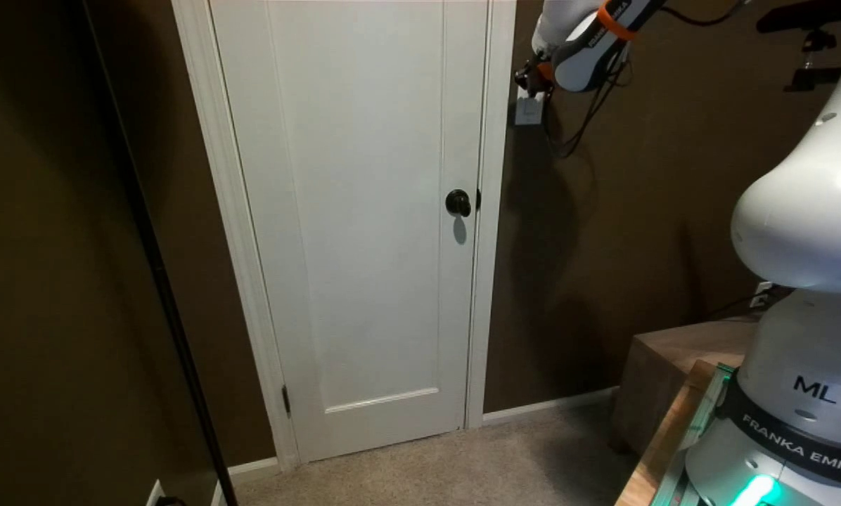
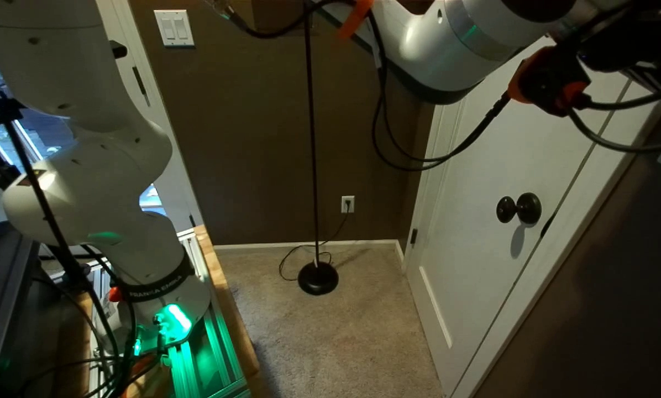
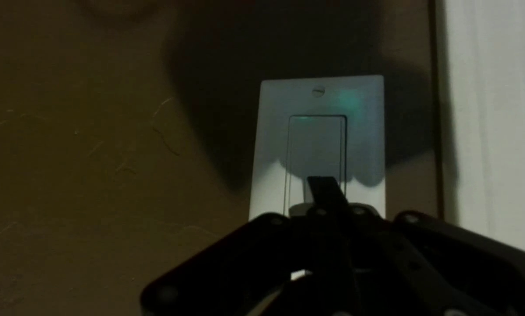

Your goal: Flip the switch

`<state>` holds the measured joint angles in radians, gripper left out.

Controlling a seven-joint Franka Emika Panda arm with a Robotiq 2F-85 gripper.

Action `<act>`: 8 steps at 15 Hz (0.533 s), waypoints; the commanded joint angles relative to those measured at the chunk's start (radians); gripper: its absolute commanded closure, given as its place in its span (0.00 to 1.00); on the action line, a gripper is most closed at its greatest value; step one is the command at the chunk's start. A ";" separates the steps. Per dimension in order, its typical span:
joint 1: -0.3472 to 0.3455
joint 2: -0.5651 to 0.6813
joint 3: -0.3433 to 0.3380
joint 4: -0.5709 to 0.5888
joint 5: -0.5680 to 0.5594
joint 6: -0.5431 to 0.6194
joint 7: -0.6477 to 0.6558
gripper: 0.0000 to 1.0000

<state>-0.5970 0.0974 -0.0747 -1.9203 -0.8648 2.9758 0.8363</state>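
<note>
The switch (image 3: 318, 145) is a white plate with a single rocker (image 3: 313, 153), upright on the brown wall (image 3: 91, 175), just beside the door trim (image 3: 495, 114). Close in front of it is the gripper (image 3: 324, 181). Its dark fingers lie together as one narrow tip, and I can see nothing held between them. In the wrist view that tip overlaps part of the rocker; whether it touches, I can't tell. A shadow (image 3: 363, 153) falls across much of the plate, and in an exterior view the gripper's bulk hides the plate's upper end.

The arm (image 1: 607, 46) goes up from its base (image 1: 800, 400), reaches across high and folds at the wrist so that the gripper faces the wall. Black cables (image 2: 493, 113) droop from the wrist in a loose loop, near the switch.

The white door (image 1: 364, 211) is closed, its dark round knob (image 1: 458, 203) well below the switch. Beside the base, a brown block-shaped piece (image 1: 681, 358) stands near the wall. Farther off, a thin black pole (image 2: 311, 138) on a round foot (image 2: 318, 278) stands on the carpet (image 2: 330, 337), near a wall outlet (image 2: 347, 204) with a cord plugged in. A double switch plate (image 2: 174, 27) is on another wall, well apart from the gripper.
</note>
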 commanded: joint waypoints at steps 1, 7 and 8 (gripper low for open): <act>0.010 0.064 -0.023 0.084 -0.102 -0.001 0.085 1.00; -0.004 -0.157 0.171 -0.247 0.385 -0.142 -0.314 1.00; 0.001 -0.180 0.202 -0.260 0.464 -0.207 -0.366 1.00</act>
<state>-0.5937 0.0483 0.0398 -2.0563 -0.5981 2.9007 0.6185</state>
